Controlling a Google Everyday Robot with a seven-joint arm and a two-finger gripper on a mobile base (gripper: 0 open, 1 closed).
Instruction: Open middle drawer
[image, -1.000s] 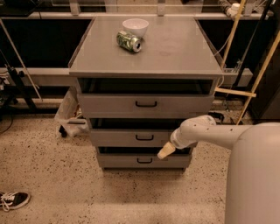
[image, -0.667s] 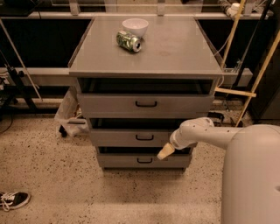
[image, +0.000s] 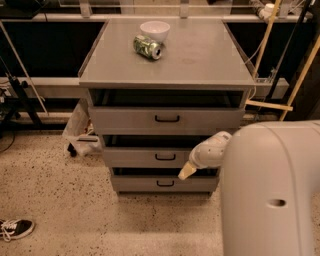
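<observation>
The grey cabinet (image: 170, 60) has three flat drawer fronts, each with a small black bar handle. The middle drawer (image: 140, 157) sits between the taller top drawer (image: 125, 121) and the bottom drawer (image: 135, 184), with a dark gap above its front. Its handle (image: 165, 157) is free. My gripper (image: 187, 171), a cream tip on a white wrist, hangs in front of the right part of the middle drawer's lower edge, to the right of and slightly below the handle.
A white bowl (image: 154, 30) and a green can (image: 148, 46) lying on its side rest on the cabinet top. My white body (image: 272, 195) fills the lower right. A shoe (image: 16, 229) lies on the speckled floor at the left. Wooden poles (image: 300, 70) lean at the right.
My white body now covers more of the lower right of the view and hides more of the arm. The gripper tip has stayed at about the same spot by the middle drawer.
</observation>
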